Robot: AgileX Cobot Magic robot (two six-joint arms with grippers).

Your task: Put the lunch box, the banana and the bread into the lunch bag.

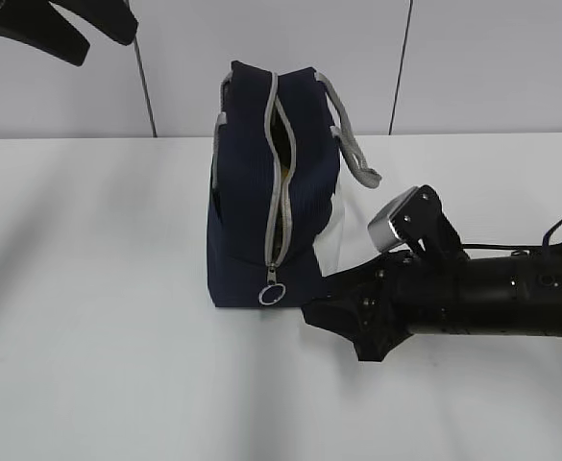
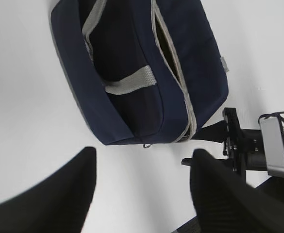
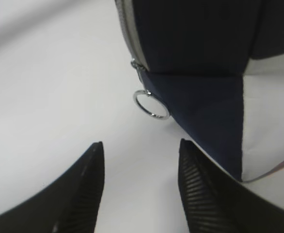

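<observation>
Low over the table [image 1: 88,317], the right arm [image 1: 492,298] reaches in from the right edge, lying almost flat, its wrist camera housing [image 1: 393,226] raised above the forearm. The right gripper [image 3: 139,179] points left at the near right corner of the lunch bag [image 1: 261,211]. Its two dark ribbed fingers [image 3: 86,189] stand moderately apart with bare table between them and hold nothing; in the right wrist view the right-hand finger is just beside the bag's navy corner, though whether it touches cannot be told. The zipper's ring pull [image 3: 151,104] hangs from the zipper's lower end at the bag's near face.

The left arm [image 1: 60,24] hangs high at the far left, well apart from the bag. The left gripper [image 2: 142,194] looks down on the bag from above, its fingers [image 2: 64,194] spread wide and empty.

The lunch bag stands upright near the table's middle, towards the far wall, with its grey handles [image 1: 353,144] flopped over the top and right side. Its grey zipper [image 1: 273,173] runs down the near face and gapes in the upper part; a yellowish strip shows in the gap, too narrow to identify. The lunch box, banana and bread are not visible on the table.
</observation>
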